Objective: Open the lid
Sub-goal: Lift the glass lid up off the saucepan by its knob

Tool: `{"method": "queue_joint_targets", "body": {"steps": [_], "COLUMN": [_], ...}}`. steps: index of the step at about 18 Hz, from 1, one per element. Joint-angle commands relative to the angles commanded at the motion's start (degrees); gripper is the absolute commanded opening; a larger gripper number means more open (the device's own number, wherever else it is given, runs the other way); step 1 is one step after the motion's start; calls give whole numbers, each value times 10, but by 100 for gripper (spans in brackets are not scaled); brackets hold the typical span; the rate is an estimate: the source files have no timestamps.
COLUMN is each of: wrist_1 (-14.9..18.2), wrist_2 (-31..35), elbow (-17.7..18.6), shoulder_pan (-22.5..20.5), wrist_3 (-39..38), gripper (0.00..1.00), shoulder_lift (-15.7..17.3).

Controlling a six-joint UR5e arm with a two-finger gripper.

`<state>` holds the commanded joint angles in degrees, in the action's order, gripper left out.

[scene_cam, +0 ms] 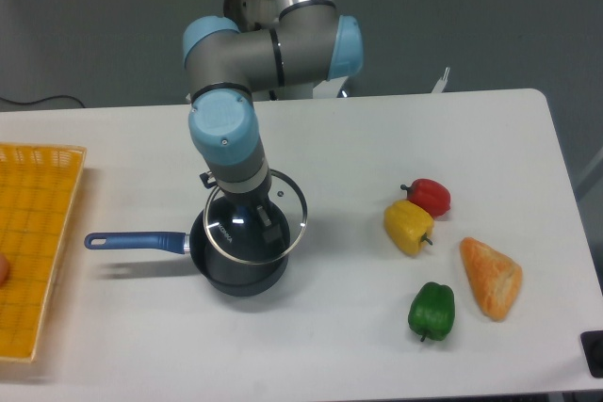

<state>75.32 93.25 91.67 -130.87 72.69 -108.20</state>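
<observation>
Near edge, 4 o'clock: green pepper (431, 310) and bread (491, 277) on the bench (358, 345). Yellow pepper (408, 226) and red pepper (429, 196) just behind. Saucepan (236, 265) at 8 o'clock, handle pointing to 9; basket (38, 242) at the left edge. The lid (256, 217) is tilted and raised over the saucepan, held by the hand (266, 220), seemingly clamped on its knob, seen through glass. Step: lift-off underway. Next: carry lid aside, set it down.

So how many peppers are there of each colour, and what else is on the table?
Red pepper: 1
Yellow pepper: 1
Green pepper: 1
Bread: 1
Saucepan: 1
Glass lid: 1
Yellow basket: 1
Total: 7
</observation>
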Motion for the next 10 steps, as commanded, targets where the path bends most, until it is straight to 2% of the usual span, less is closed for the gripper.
{"method": "queue_joint_targets", "body": {"steps": [10], "wrist_1": [5], "wrist_2": [1], "elbow": [1], "shoulder_pan": [-33], "wrist_3": [1], "gripper": [53], "shoulder_lift": [5]}}
